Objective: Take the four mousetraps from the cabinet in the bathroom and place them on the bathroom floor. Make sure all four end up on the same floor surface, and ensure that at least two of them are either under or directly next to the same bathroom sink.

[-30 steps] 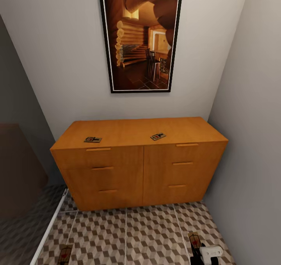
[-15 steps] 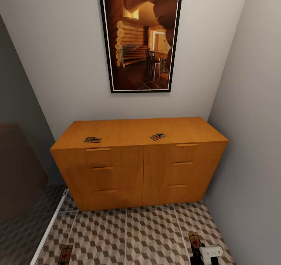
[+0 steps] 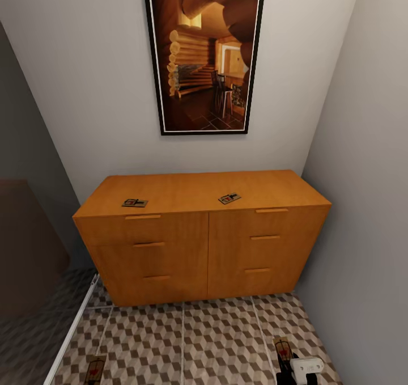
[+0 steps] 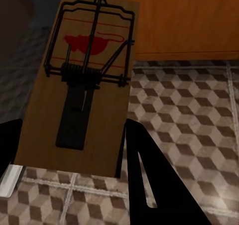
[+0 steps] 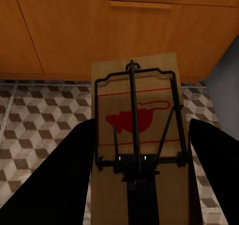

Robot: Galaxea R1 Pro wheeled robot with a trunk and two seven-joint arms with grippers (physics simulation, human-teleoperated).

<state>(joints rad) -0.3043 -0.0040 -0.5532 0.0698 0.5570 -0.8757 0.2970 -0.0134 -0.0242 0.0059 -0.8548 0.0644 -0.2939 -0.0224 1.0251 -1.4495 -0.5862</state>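
Two mousetraps lie flat on top of the orange-brown cabinet, one near its left end and one right of centre. My left gripper is shut on a third mousetrap, held above the cube-patterned bathroom floor; that mousetrap sits at the head view's lower left. My right gripper is shut on a fourth mousetrap, with the cabinet's drawer fronts just ahead; this mousetrap is at the head view's lower right. The sink is out of view.
A tall framed picture hangs above the cabinet. A grey wall closes the right side. A white rail crosses the floor at the left, beside a dark area. Tiled floor lies between me and the cabinet.
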